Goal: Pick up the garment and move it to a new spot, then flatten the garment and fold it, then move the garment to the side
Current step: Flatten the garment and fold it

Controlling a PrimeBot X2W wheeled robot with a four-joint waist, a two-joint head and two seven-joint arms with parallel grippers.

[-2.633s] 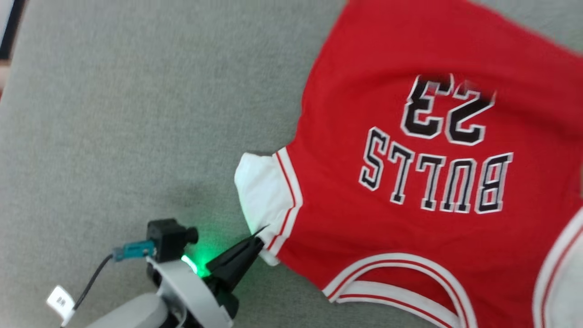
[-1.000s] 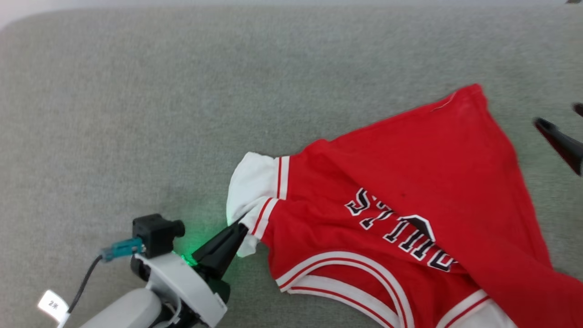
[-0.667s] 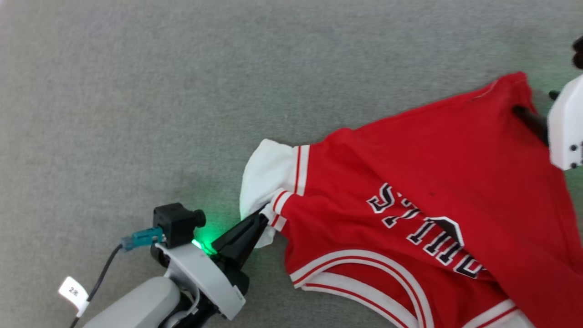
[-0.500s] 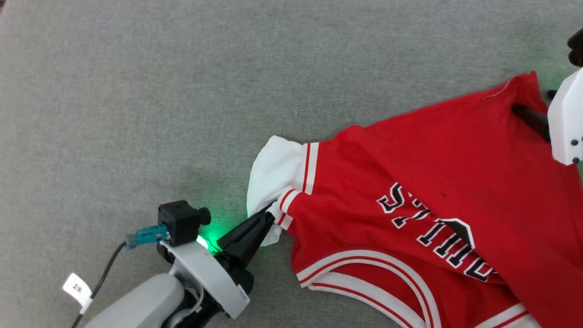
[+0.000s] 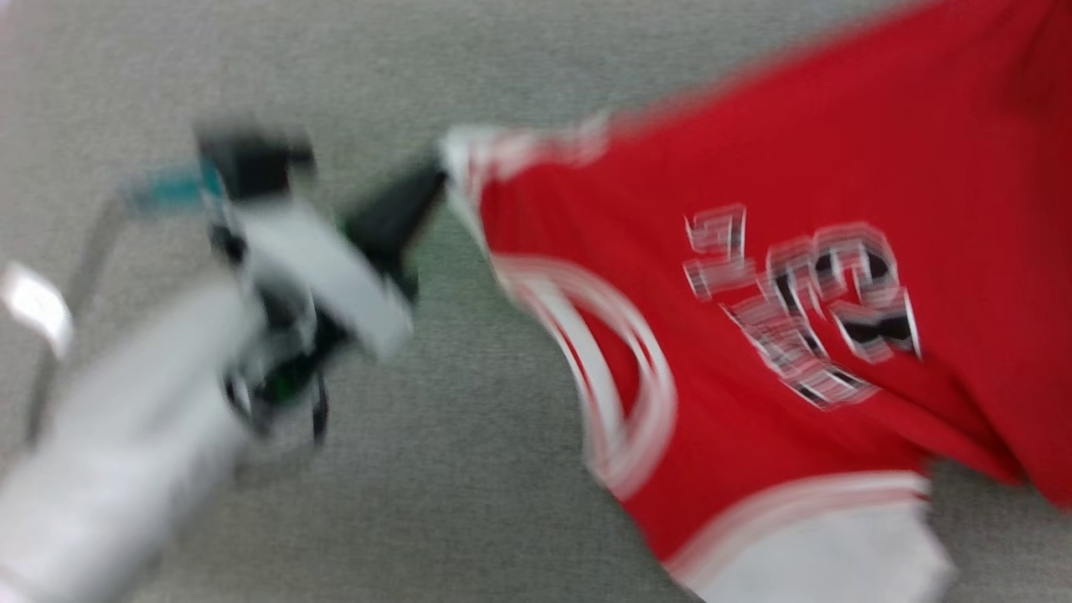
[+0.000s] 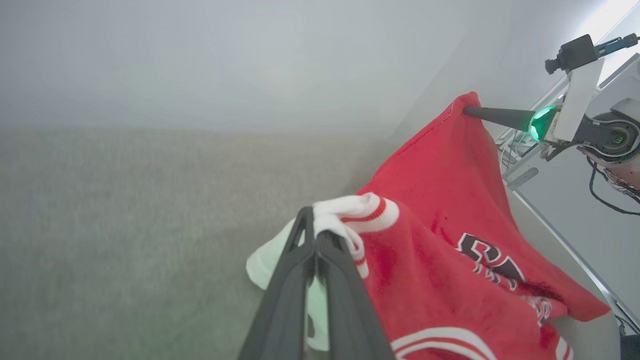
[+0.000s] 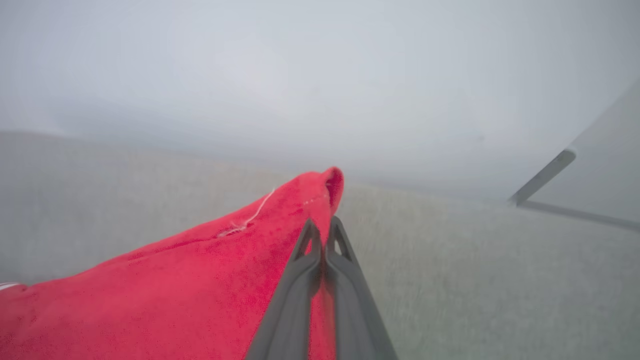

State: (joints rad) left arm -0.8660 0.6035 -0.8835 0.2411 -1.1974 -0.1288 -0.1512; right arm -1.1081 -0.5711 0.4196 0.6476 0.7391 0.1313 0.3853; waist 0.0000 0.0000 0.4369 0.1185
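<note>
1. Near, lower centre of the left wrist view: left gripper [image 6: 315, 227], fingers clenched on the white sleeve [image 6: 350, 212] of the garment [image 6: 440, 200]. The bite looks thin, right at the striped trim. A sharp pull could strip it out.
2. Mid-frame: the garment is strung between both grips, its lower folds draped on the grey table [image 6: 125, 210]. Dragged fabric could roll under and crease.
3. Far, upper right: right gripper [image 6: 466, 110], fingers closed on the red hem corner. It is a narrow pinch. Uneven lifting between the arms could skew the cloth or free one corner.
</note>
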